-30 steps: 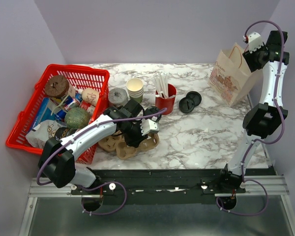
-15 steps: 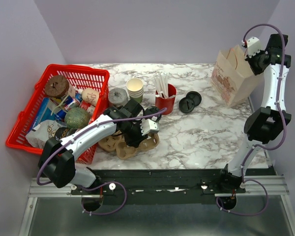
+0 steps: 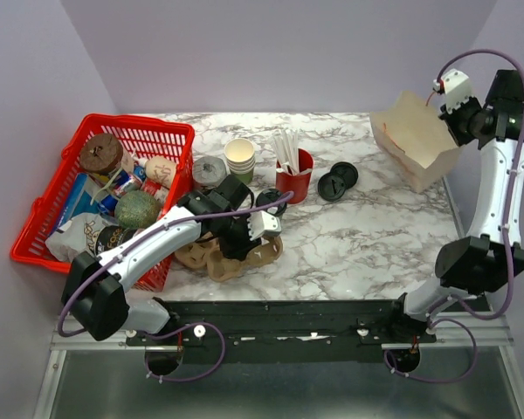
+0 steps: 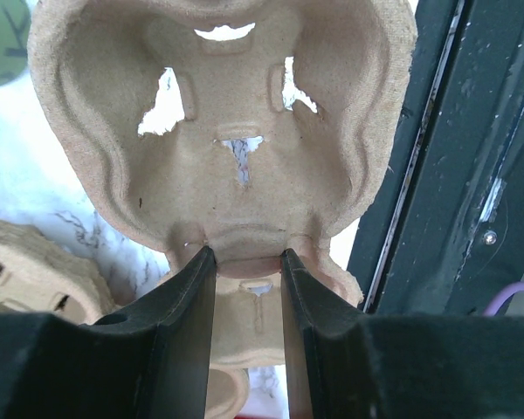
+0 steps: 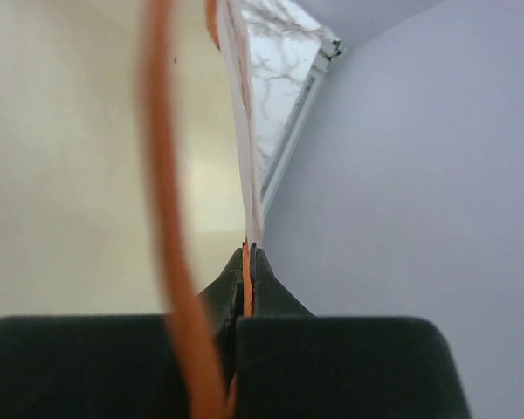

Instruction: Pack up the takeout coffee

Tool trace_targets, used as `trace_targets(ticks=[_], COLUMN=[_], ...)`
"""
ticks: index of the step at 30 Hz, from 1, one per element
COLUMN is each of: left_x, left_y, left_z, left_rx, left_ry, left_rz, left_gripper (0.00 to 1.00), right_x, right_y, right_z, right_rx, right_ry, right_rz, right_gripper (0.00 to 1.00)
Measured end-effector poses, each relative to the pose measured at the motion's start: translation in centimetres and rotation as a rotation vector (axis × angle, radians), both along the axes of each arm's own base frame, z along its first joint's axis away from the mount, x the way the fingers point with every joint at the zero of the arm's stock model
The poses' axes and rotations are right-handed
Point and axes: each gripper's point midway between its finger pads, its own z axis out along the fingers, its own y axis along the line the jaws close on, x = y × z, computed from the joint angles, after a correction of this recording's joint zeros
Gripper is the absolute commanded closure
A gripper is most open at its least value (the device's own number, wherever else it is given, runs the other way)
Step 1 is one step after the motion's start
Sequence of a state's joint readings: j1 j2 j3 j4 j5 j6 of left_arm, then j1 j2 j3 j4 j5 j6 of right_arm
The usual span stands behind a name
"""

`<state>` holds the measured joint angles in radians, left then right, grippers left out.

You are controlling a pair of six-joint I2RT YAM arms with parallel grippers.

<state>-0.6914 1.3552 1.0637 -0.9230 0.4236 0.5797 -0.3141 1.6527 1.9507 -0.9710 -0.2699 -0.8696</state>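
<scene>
Marble-patterned tabletop (image 3: 349,236) between lavender walls filled the top view, which held one red basket (image 3: 170,131) of groceries at the left, one stack of lidless paper cups (image 3: 240,155), one red cup of white straws (image 3: 294,177), two loose black lids (image 3: 338,181) and one brown paper bag (image 3: 415,135) tilted over at the far right. The takeout coffee (image 3: 268,200) stood near the table's middle, just beside the left wrist, with only its black lid showing. The left gripper (image 3: 242,240) sat over at least two pulp cup carriers (image 3: 211,258), while the right gripper (image 3: 458,129) met the bag's upper edge. Only the left wrist view showed the grip: the two fingers (image 4: 188,305), set partly apart, pinched the middle ridge of one carrier, with another carrier lying at the lower left. Only the right wrist view showed those fingers pressed together on the bag's thin paper edge, its orange handle (image 5: 162,175) looping blurred in front.
</scene>
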Motion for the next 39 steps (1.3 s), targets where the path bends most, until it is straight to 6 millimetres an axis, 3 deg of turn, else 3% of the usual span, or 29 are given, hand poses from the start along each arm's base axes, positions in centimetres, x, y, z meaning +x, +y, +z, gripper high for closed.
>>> trace_targets(ticks=[8,15,19,27,30,34,39], left_x=[0.4,1.1,2.0,4.9,5.2,5.1,3.7], left_y=[-1.0,-2.4,-3.8,-7.7,-8.8,-11.8,-16.8], left_z=[4.0,9.0,13.3,27.8,31.8,35.6,35.1], left_rx=[-0.097,-0.219,-0.332,-0.724,-0.855,-1.003,-1.066], left_ry=[-0.080,-0.167,-0.220,-0.460,-0.518,-0.540,-0.493], left_rz=[-0.032,-0.017,0.032,0.088,0.089,0.035,-0.082], left_gripper=[0.98,0.98,0.99,1.00,1.00,1.00,1.00], right_x=[-7.7,-12.4,-13.7,-15.6,-16.3,-17.1,-18.1], right_y=[5.9,9.5,10.7,12.7,13.3,14.2,15.0], right_z=[-2.3,-3.5,-3.7,-3.7,-3.4,-3.5,-4.1], right_rx=[-0.003,0.012,0.033,0.093,0.119,0.156,0.207], right_ry=[0.045,0.049,0.041,0.038,0.030,0.035,0.069], right_rz=[0.172,0.272,0.308,0.365,0.379,0.399,0.414], right_gripper=[1.00,1.00,0.99,0.99,1.00,1.00,1.00])
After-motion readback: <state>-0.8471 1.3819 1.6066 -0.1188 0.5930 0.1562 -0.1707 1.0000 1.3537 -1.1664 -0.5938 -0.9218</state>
